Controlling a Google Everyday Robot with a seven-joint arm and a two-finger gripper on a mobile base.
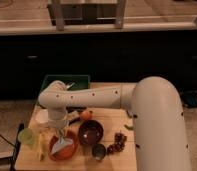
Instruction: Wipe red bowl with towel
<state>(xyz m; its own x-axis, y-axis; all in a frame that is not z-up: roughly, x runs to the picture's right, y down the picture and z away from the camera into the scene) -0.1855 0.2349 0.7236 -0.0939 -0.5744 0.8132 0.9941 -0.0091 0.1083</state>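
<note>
The red bowl (pixel 67 151) sits at the front left of the wooden table. A white towel (pixel 61 146) hangs down into it and covers part of its inside. My gripper (pixel 60 133) points straight down just above the bowl's back side, shut on the top of the towel. The white arm reaches in from the right, bends at the elbow (pixel 54 97) and hides the wrist.
A dark brown bowl (pixel 91 131) stands right of the red bowl, with a small metal cup (pixel 98 151) and grapes (pixel 117 142) in front. An orange (pixel 86 115), white bowl (pixel 41 117), green cup (pixel 26 136), banana (pixel 40 146) and green tray (pixel 68 81) surround them.
</note>
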